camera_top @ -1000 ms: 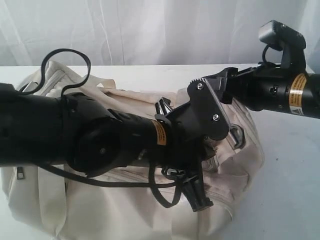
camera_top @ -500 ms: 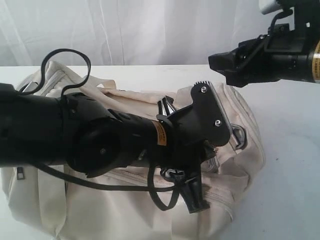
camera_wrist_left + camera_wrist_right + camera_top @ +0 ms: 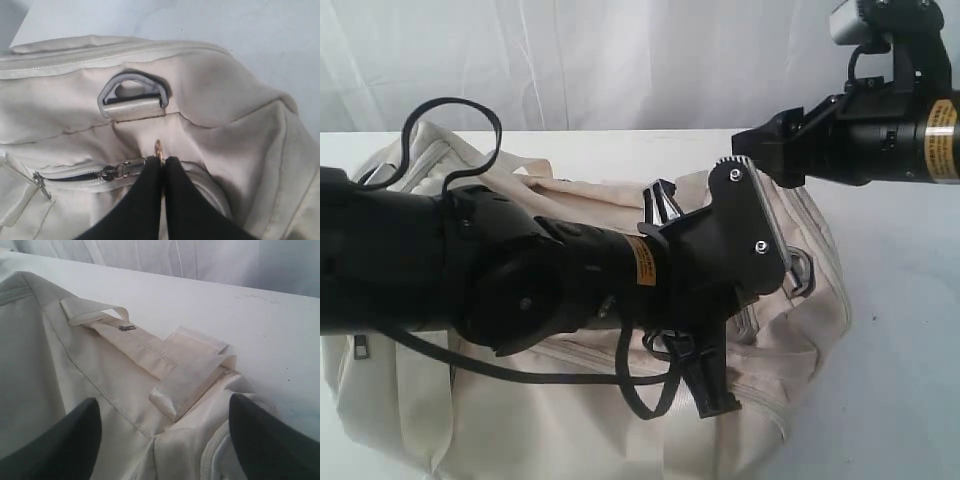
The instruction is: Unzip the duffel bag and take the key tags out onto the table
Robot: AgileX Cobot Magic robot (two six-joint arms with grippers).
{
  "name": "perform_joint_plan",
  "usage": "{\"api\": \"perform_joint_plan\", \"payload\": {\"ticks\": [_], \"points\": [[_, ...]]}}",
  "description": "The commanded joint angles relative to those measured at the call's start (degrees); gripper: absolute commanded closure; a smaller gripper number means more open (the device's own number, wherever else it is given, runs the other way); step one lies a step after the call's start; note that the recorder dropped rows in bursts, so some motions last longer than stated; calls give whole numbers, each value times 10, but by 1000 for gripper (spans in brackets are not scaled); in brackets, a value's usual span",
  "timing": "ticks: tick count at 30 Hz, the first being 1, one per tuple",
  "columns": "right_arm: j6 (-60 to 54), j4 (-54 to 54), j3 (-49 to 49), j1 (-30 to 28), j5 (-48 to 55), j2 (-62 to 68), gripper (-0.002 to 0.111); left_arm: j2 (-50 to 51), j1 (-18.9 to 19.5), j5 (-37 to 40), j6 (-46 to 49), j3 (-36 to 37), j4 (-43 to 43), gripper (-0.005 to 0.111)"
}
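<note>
The cream-white duffel bag [image 3: 570, 400] lies on the white table [image 3: 900, 380] under my left arm. My left gripper [image 3: 717, 400] is down at the bag's right end. In the left wrist view it [image 3: 162, 160] is shut on the gold zipper pull [image 3: 158, 149], beside the metal slider [image 3: 112, 172] and below a grey D-ring [image 3: 132, 90]. My right gripper [image 3: 765, 150] hovers open above the bag's right end. Its wrist view shows the fingers [image 3: 65, 440] wide apart over a shiny webbing strap [image 3: 185, 385], holding nothing. The key tags are hidden.
A black cable [image 3: 450, 115] loops up from my left arm over the bag's far left end. A white curtain [image 3: 620, 60] hangs behind the table. Bare tabletop shows to the right of the bag and behind it [image 3: 210, 305].
My right gripper has lifted off the bag's right end and now hangs above it, still open. My left arm has edged slightly right, its gripper still shut on the zipper pull.
</note>
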Motion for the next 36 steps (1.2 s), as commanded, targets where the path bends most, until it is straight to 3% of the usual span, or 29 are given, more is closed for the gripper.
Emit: {"api": "perform_joint_plan", "payload": {"ticks": [1,13,18,21,32,36], "points": [[19,-5,-2,-5,3,15,41,-14,-6,-17,5,-1,-2,107],[18,-5,-2,-5,7,54,41,-17,-6,-20,32,-1,-2,107],[18,-5,-2,-5,6,74,47,-17,-6,-21,33,-1,-2,107],[18,-5,-2,-5,6,82,55,-17,-6,-24,33,-1,-2,107],[18,46,-5,-5,54,83,108,-17,-6,-32,33,-1,-15,107],[18,75,-22,-5,51,82,108,-17,-6,-19,33,-1,-22,107]]}}
